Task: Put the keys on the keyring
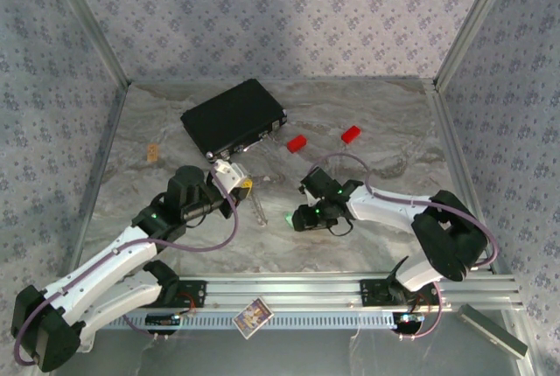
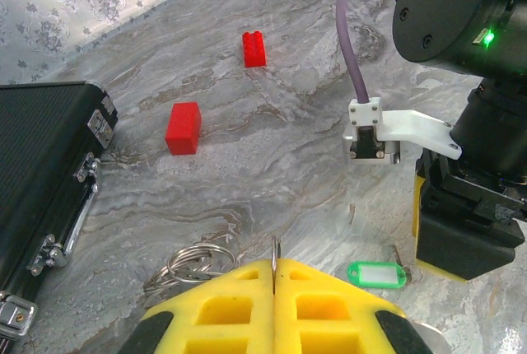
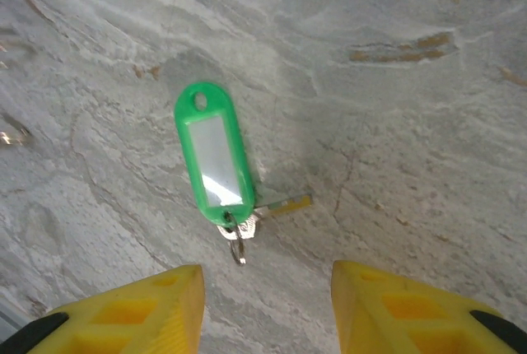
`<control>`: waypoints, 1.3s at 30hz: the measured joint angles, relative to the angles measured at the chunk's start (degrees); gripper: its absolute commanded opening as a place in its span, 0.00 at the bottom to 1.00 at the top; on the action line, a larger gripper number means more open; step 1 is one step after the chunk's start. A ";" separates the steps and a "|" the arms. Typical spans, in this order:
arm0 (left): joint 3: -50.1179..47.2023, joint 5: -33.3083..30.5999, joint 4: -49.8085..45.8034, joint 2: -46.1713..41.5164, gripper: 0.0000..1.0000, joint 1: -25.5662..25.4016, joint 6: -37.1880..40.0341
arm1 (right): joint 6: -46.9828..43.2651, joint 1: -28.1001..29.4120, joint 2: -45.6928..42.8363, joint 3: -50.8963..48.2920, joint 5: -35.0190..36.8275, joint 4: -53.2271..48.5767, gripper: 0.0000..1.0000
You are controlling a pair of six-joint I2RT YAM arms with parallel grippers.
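Now lower the partly open right gripper (image 3: pixel 263 276) over the green plastic-tagged key (image 3: pixel 212 152) lying flat on the grey marbled table (image 3: pixel 412 123) beneath, pinch the tag's long edges, then carry it left to the silvery metal keyring (image 2: pixel 196 249) pinched in the shut left gripper (image 2: pixel 274 265).

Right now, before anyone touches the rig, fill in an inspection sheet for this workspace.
Surface: grey marbled table, small tan rectangular object near the left wall.
Job's things: green key tag lying flat, small metal ring at its end; silvery ring loops beside the left fingers.
Clutter: black case, two red blocks, card at the front rail.
Grippers: left gripper shut on thin metal sliver; right gripper open above the tag.
Cables: purple cable on each arm.
Surroundings: patterned walls.
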 measured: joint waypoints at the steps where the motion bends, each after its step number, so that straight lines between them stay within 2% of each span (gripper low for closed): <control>1: 0.00 0.02 0.00 0.00 0.00 0.00 0.00 | 0.50 0.00 0.07 -0.20 -0.13 0.50 0.46; 12: 0.00 0.20 0.00 0.00 0.00 0.00 -0.02 | 2.82 0.57 2.34 -0.31 -1.33 3.41 0.40; 39: 0.00 0.20 0.00 0.00 0.00 0.00 -0.02 | 2.40 2.14 4.83 1.90 -0.81 2.25 0.03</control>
